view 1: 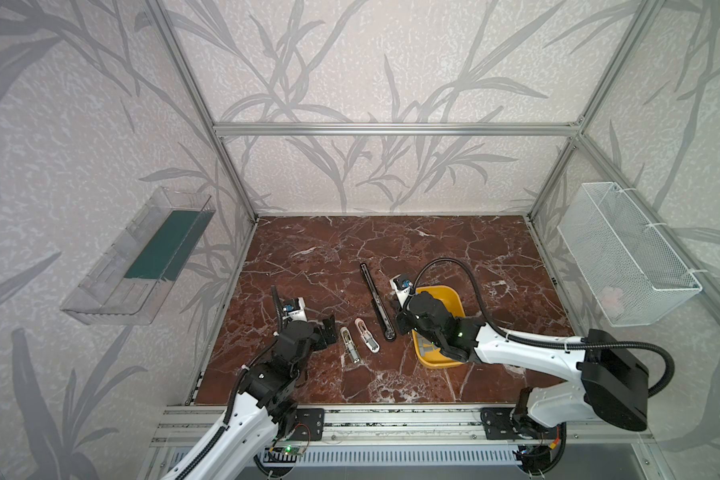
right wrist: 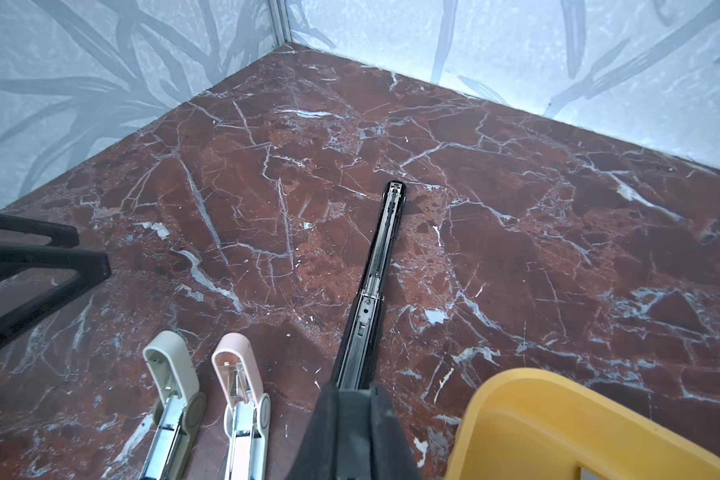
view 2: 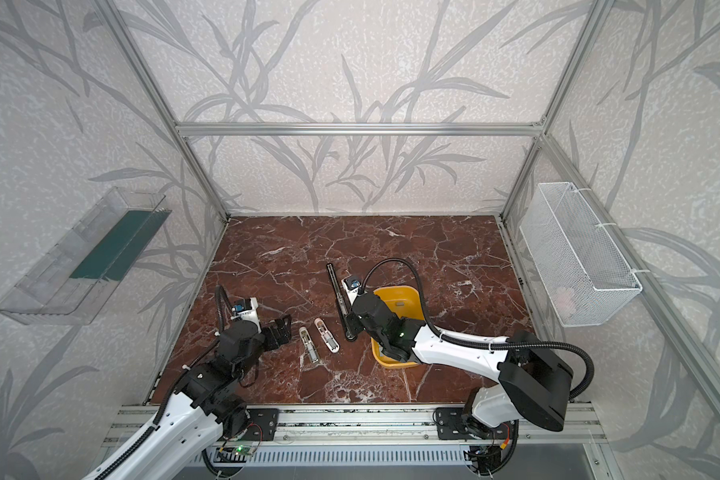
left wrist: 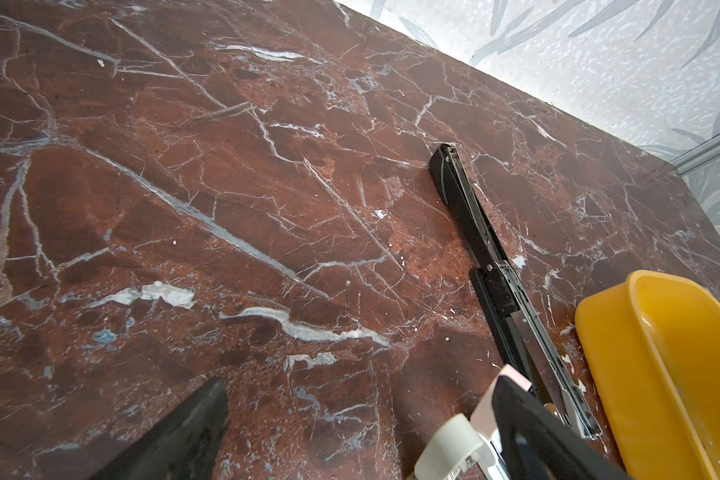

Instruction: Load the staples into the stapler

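Right gripper [right wrist: 352, 395], shut, is hanging at the end of the black stapler [right wrist: 377, 266]; left gripper [view 1: 328, 329] is hovering wide open beside 2 small staplers [view 1: 350, 344].

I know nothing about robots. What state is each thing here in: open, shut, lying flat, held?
black stapler: opened out, lying flat.
grey stapler: open, lying flat.
pink stapler: open, lying flat beside the grey one.
yellow tray: upright, staples inside.
staples: lying in the tray, partly hidden.
left gripper: open, holding nothing.
right gripper: shut, at the black stapler's near end.
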